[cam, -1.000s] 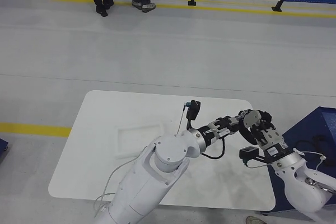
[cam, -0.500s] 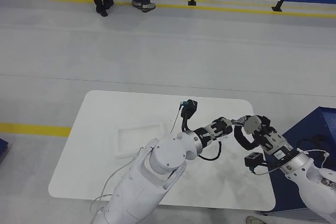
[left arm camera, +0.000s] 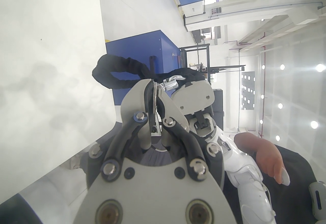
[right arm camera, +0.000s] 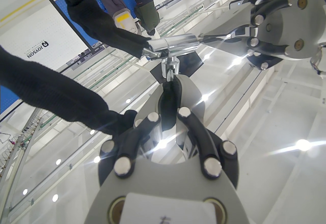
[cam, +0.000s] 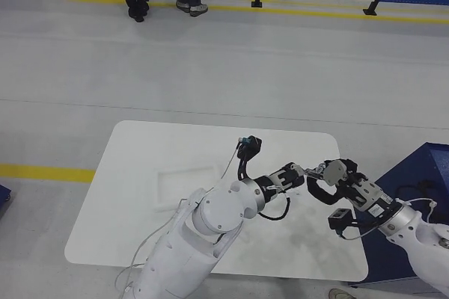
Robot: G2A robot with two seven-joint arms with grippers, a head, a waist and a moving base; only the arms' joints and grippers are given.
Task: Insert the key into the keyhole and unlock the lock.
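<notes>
**Top view:** your left gripper (cam: 298, 174) and right gripper (cam: 328, 175) meet on opposite sides of the lock (cam: 314, 173), which is held in the air above the surface (cam: 150, 217), not resting on it. **Left wrist view:** the left gripper is clamped on the flat head of the key (left arm camera: 154, 94). The blade points at the lock's chrome cylinder (left arm camera: 171, 83), which lies just beyond the fingertips. The black cable (left arm camera: 119, 69) loops away on the far side of the lock. **Right wrist view:** the right gripper is closed on the black cable end just below the short chrome stub that branches off the lock's cylinder. The key blade reaches the cylinder's end face from the side opposite the cable. **Judged progress:** pick-up, alignment and approach are done. The blade tip seems to be at or just inside that end face, though you cannot read its depth. The cable end sits seated in the cylinder, so the lock appears locked. Full insertion and the turn remain.
</notes>
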